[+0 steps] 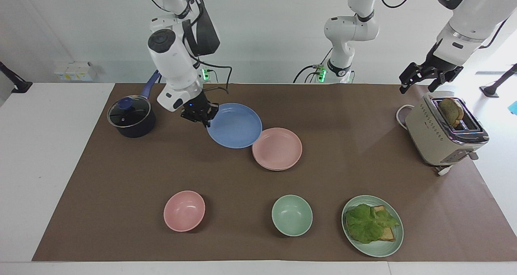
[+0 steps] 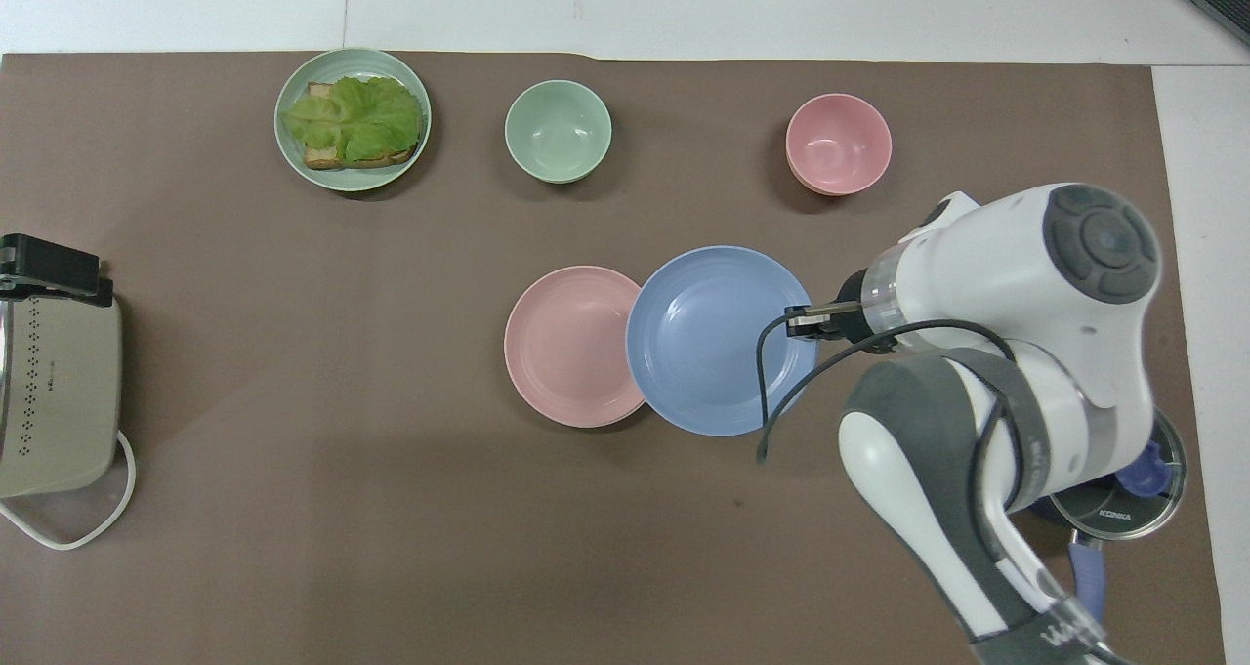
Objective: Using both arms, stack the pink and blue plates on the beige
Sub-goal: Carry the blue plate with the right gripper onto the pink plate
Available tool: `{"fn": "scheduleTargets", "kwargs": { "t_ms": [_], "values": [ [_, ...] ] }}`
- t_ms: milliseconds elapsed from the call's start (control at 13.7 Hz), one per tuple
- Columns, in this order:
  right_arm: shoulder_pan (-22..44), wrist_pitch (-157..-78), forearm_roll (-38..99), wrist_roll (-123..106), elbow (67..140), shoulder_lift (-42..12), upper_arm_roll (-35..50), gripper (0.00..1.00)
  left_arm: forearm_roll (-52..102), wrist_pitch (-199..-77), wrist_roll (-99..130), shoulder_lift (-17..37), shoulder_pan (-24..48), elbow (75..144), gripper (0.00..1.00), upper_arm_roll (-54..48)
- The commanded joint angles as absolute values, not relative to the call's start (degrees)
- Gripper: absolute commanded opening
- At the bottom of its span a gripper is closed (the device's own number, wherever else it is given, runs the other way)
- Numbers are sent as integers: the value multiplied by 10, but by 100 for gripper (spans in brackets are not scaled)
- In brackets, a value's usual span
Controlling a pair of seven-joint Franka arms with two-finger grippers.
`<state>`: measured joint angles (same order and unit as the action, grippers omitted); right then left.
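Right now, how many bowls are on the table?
2. The pink bowl lies toward the right arm's end of the table. The green bowl lies beside it, next to the green plate with lettuce. None seems hidden.

"KONKA" printed on the glass lid [image 2: 1123,494] of the dark saucepan [image 1: 131,119]

Robotics lab staged as a mock kitchen. Two white robot arms [image 1: 177,69] bolted at the edge of a white counter [image 1: 44,145], cables and green status lights at their bases, bare white wall. Brown paper mat [image 1: 226,178] laid out with a toaster [image 1: 442,133], lidded saucepan [image 1: 131,119], pastel plates and bowls, toast with lettuce [image 1: 369,222].
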<state>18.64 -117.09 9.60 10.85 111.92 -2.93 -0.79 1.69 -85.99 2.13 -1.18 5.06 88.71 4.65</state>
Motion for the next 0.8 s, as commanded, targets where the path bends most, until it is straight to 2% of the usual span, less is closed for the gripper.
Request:
{"fn": "scheduleTargets", "kwargs": {
  "t_ms": [0,439,732],
  "values": [
    [226,-1210,109,164,1121,-63,-9,0,13,-855,24,-14,49,888,100,46],
    [268,-1281,142,192,1126,-109,-9,0,13,-855,24,-13,49,888,100,46],
    [290,-1302,142,203,1126,-135,-9,0,13,-855,24,-13,49,888,100,46]
  ]
}}
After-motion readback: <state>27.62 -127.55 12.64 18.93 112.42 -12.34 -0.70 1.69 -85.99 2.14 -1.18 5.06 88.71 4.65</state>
